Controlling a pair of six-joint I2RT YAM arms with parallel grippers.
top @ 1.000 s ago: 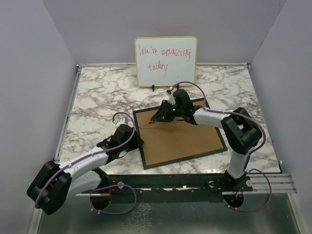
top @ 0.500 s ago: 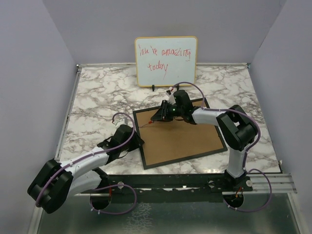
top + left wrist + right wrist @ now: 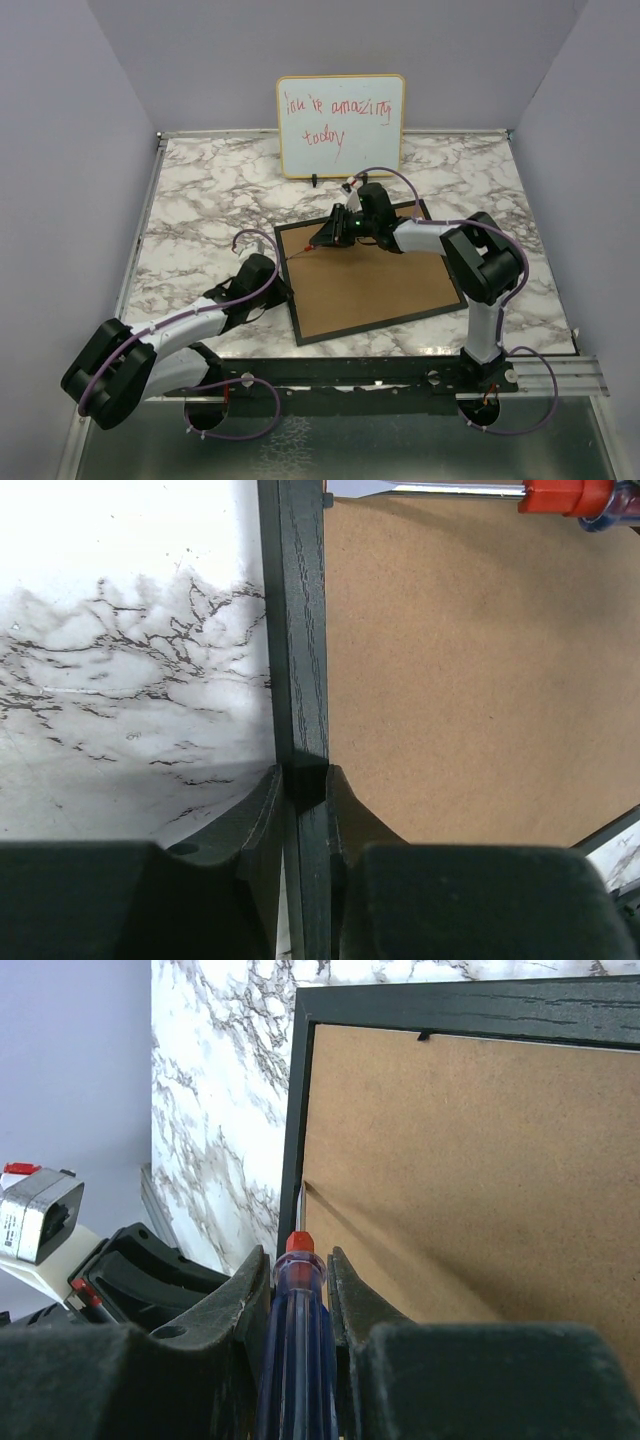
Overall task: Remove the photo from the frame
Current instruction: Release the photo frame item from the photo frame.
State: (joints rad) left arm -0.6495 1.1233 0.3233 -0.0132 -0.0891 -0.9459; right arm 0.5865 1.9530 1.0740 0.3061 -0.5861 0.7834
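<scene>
Two arms are working over the marble tabletop (image 3: 200, 200). At the left, the left claw (image 3: 308, 780) is pinching the left rail of the black frame (image 3: 300, 630), one finger on the tabletop side and the other on the inner side, both pressing against the rail. The frame is lying face down near the middle of the tabletop, slightly turned, with its brown fibreboard back panel (image 3: 375, 285) facing up; the photo is not showing. A screwdriver (image 3: 296, 1300) with a blue handle and red collar is reaching leftward across the panel, its flat tip resting at the frame's left inner edge. The right claw (image 3: 298, 1260) is gripping that handle over the frame's far side. Behind it, a whiteboard (image 3: 340, 125) with red handwriting is standing upright.
</scene>
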